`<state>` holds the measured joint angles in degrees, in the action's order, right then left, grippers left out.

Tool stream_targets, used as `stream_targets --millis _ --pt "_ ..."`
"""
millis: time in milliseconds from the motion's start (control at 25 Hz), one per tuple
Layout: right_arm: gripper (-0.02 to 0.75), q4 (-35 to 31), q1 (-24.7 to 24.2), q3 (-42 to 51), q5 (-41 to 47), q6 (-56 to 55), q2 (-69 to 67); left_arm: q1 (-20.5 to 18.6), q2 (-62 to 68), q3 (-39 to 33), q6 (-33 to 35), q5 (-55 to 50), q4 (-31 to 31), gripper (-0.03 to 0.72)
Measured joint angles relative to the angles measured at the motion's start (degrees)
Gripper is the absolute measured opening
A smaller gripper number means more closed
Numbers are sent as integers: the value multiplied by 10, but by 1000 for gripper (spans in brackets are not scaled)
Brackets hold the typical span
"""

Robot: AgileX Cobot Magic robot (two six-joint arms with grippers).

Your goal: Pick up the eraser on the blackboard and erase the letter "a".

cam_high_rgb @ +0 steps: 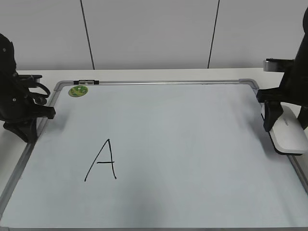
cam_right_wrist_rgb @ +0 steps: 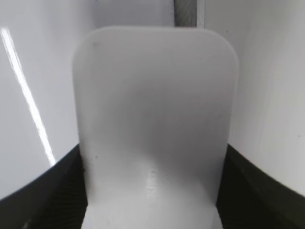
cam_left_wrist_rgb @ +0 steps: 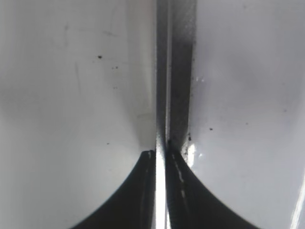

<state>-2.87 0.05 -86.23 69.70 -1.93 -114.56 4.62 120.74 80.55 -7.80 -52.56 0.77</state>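
Observation:
The blackboard is a pale whiteboard with a silver frame, lying flat. The white eraser is in the air over its right edge. My right gripper holds it, and in the right wrist view the eraser fills the gap between both dark fingers, which press its sides. A large capital "A" in black marker is at the board's lower left. No small lowercase "a" shows in any view. My left gripper is shut and empty at the board's left edge, its tips over the frame.
A round green magnet sits at the board's far left corner, with a small black and silver marker on the frame beside it. A white table and a grey panelled wall lie behind the board.

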Motion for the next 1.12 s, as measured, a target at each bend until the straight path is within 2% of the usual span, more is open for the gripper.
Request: stream_targets --millis 640,920,960,1120 --pt "525 -1 0 -5 0 12 -29 0 0 0 0 0 0 41" --pt "525 -1 0 -56 0 22 -68 0 0 0 0 0 0 41" --pt "525 -1 0 -62 0 22 -69 0 0 0 0 0 0 60" --pt "525 -1 0 -75 -1 23 -71 0 0 0 1 0 0 43"
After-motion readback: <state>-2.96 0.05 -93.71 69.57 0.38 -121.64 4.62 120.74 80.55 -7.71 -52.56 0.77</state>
